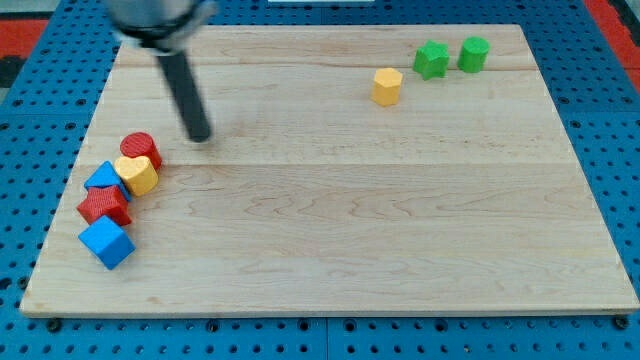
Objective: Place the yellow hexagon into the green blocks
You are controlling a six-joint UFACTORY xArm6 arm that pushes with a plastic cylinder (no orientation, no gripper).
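Wooden board [330,240], yellow hexagon [387,86] beside two green blocks [432,60] [473,54], red, yellow, blue cluster [120,195] at left

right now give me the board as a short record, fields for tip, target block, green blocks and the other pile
tip: at the view's upper left, just right of the red cylinder, not touching any block
yellow hexagon: upper right, just left of the green blocks, small gap
green blocks: star-like one and cylinder, side by side
left pile: red cylinder, second yellow block, two blue blocks, red star
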